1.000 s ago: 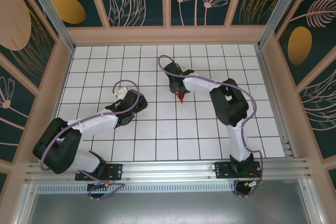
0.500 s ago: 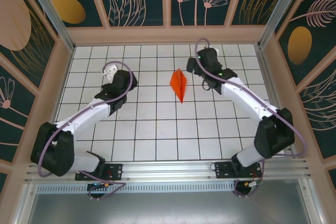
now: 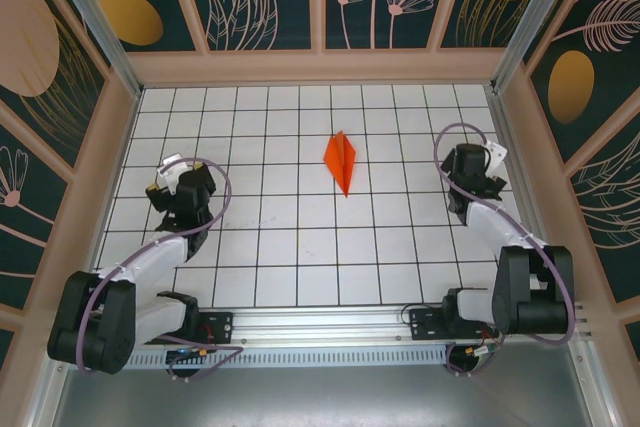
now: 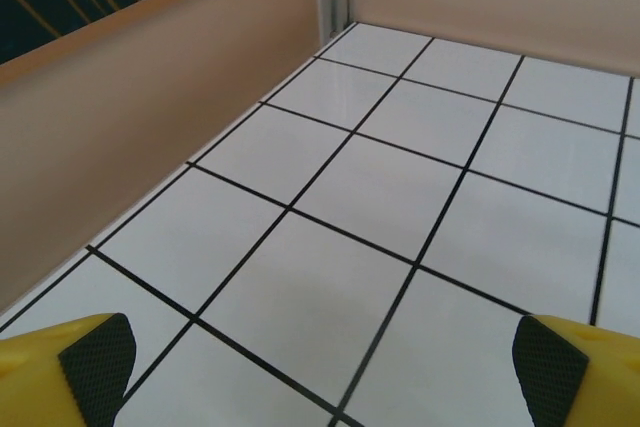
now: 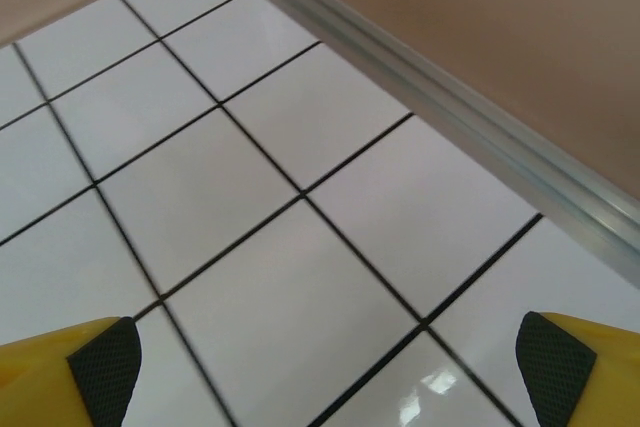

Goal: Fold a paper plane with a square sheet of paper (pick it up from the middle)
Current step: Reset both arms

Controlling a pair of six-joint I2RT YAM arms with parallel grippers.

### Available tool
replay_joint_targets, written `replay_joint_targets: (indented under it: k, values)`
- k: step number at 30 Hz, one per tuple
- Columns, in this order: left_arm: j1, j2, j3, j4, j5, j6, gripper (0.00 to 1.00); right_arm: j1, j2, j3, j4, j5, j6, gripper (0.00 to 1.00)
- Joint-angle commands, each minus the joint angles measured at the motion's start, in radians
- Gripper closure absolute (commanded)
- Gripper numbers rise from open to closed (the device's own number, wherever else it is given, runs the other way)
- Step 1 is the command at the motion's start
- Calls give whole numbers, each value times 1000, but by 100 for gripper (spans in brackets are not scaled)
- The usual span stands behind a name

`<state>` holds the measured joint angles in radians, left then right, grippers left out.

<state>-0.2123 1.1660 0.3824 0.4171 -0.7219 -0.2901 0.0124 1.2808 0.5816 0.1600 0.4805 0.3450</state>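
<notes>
My left gripper (image 3: 176,177) hangs at nine o'clock, jaws wide and empty. The paper plane (image 3: 340,159) lies flat toward twelve, nose pointing to six. It looks featherlight and easily crushed, so I'd pinch its centre ridge gently. My right gripper (image 3: 480,160), at three o'clock, gapes empty too.

Inspection of arm hardware, as I see it from my station. The left arm (image 3: 150,259) and right arm (image 3: 500,229) have white link shells joined by bulky black joint housings. A purple cable (image 3: 227,192) runs the length of each arm, looping free near the wrist. Each base has a black mounting plate (image 3: 205,327). The left gripper (image 4: 320,372) and right gripper (image 5: 320,372) have yellow fingers faced with black cross-hatched pads (image 4: 97,357).
</notes>
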Motion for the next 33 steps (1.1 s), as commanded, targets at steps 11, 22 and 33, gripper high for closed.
replay_joint_targets:
  k: [11, 22, 33]
  values:
    - [152, 134, -172, 718, 432, 201, 1, -12, 75, -265, 770, -262, -258, 1]
    - [215, 292, -207, 918, 607, 201, 2, -42, 220, -372, 1097, -417, -302, 1]
    - [215, 355, -160, 886, 588, 200, 1, -42, 259, -364, 1114, -419, -306, 1]
